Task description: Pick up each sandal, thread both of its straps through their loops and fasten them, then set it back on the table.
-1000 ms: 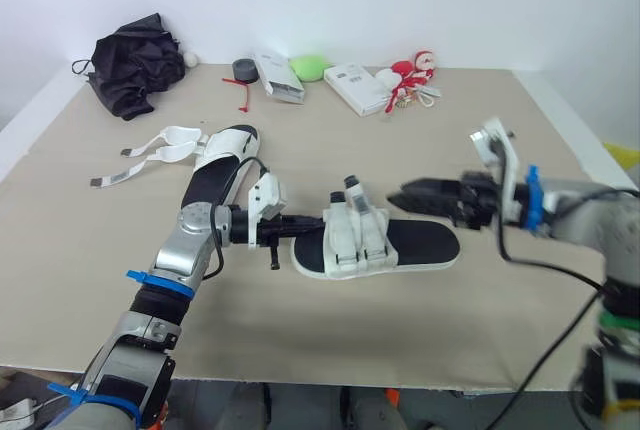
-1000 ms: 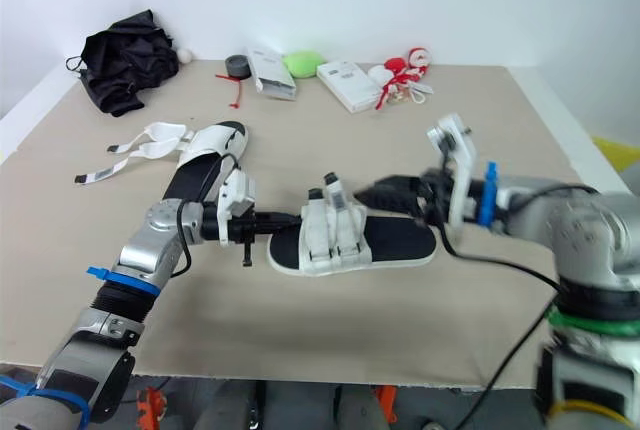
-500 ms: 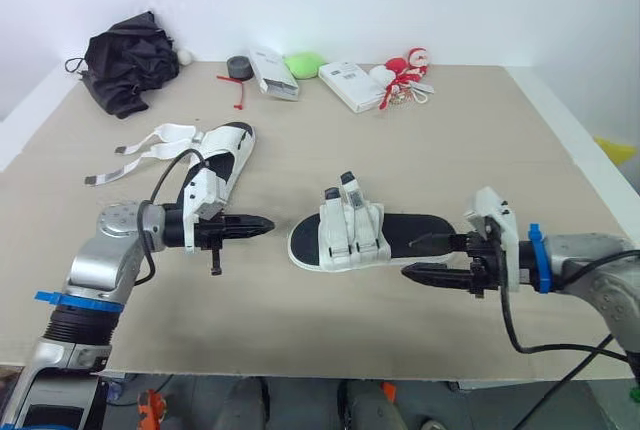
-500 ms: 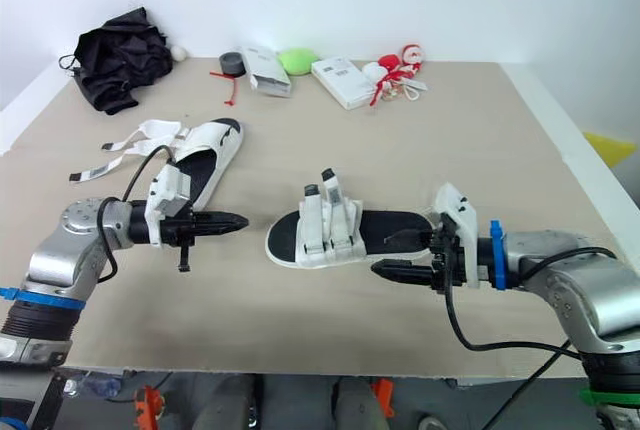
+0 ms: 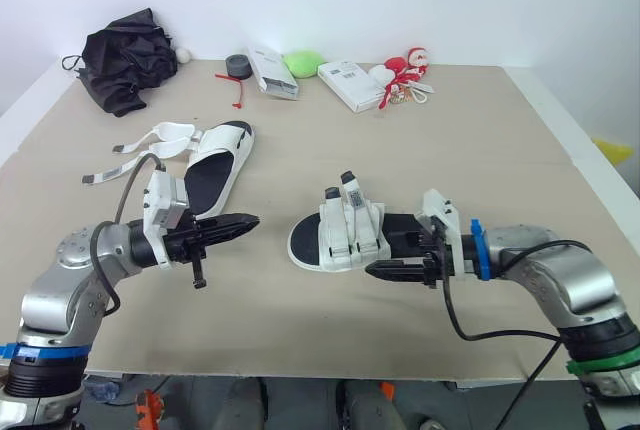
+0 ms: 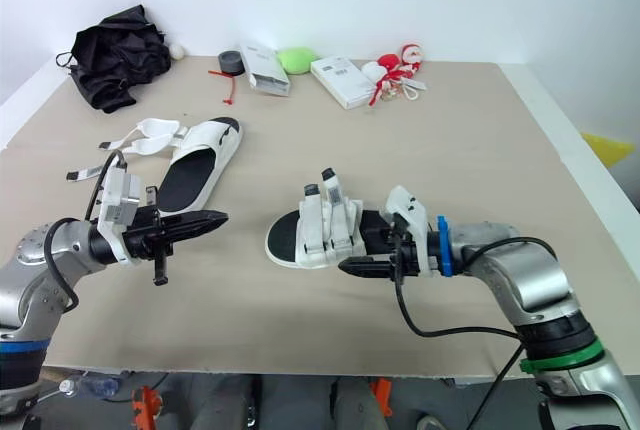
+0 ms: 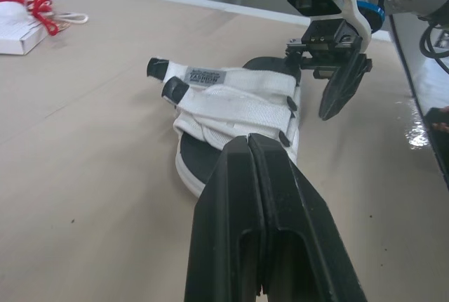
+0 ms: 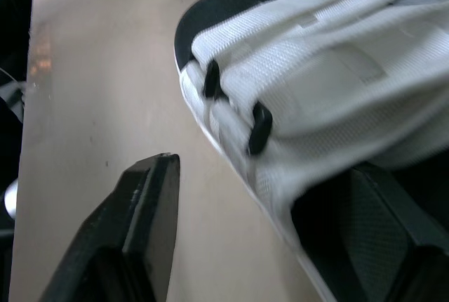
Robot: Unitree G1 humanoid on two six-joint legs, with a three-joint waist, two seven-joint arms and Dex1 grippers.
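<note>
Beige surface (image 5: 500, 150) runs back to a white wall, with a black cloth (image 5: 130, 58), a tape roll (image 5: 238, 67), a green object (image 5: 307, 63) and white boxes (image 5: 352, 86) along its far edge. One sandal (image 5: 215, 160) lies at the left rear, its straps (image 5: 150, 142) loose and spread outward. A second sandal (image 5: 350, 235) lies flat at the middle, both straps closed over its upper. The left claw (image 5: 245, 222) hovers just beside this sandal's toe end, fingers pressed together. The right claw (image 5: 392, 256) is spread, with the sandal's near edge between its fingers.
</note>
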